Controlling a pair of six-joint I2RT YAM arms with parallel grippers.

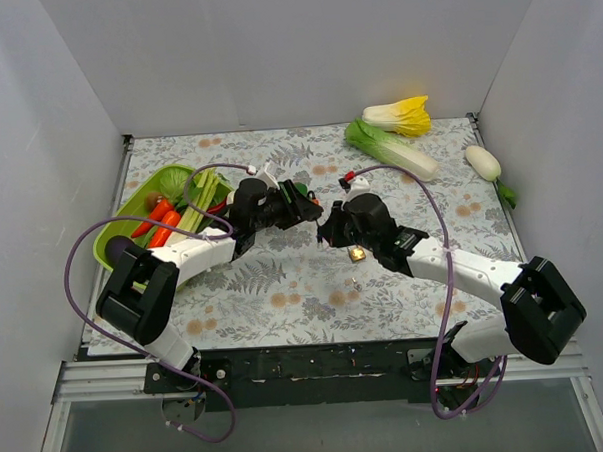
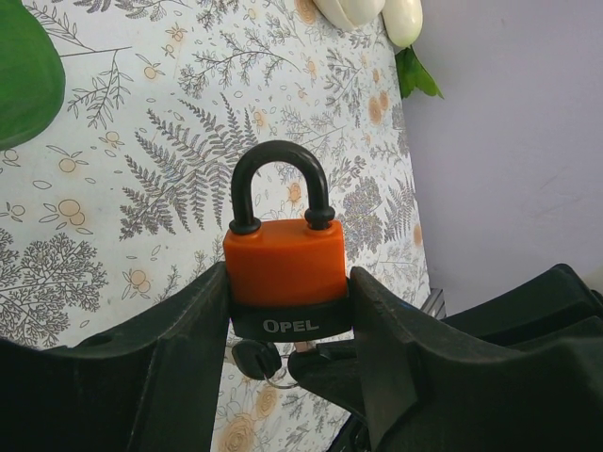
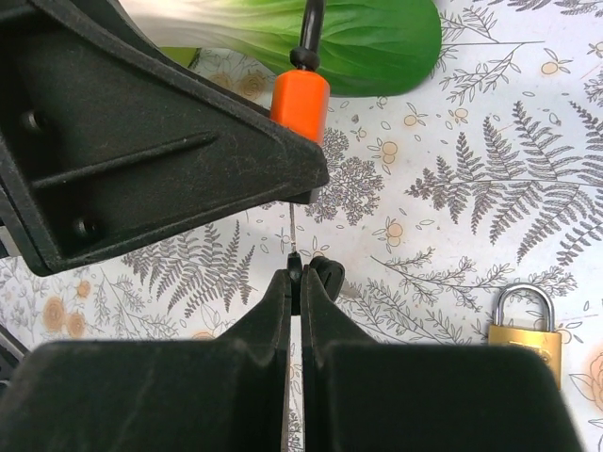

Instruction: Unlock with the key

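Note:
My left gripper [image 2: 287, 287] is shut on an orange padlock [image 2: 283, 264] with a black shackle and a black base marked OPEL, and holds it above the table with the shackle pointing away. In the top view both grippers meet at mid-table, the left [image 1: 303, 208] and the right [image 1: 331, 225]. My right gripper [image 3: 296, 282] is shut on a black-headed key [image 3: 295, 270]. The key's thin blade runs up to the underside of the orange padlock [image 3: 300, 104]. A second black key [image 3: 325, 275] hangs beside it on the ring, and also shows in the left wrist view [image 2: 252, 358].
A brass padlock [image 1: 357, 254] lies on the floral tablecloth just under the right gripper, and also shows in the right wrist view [image 3: 525, 325]. A green tray [image 1: 121, 219] of vegetables stands at the left. A napa cabbage [image 1: 390, 147], a yellow chicory [image 1: 402, 114] and a white radish [image 1: 484, 163] lie at the back right.

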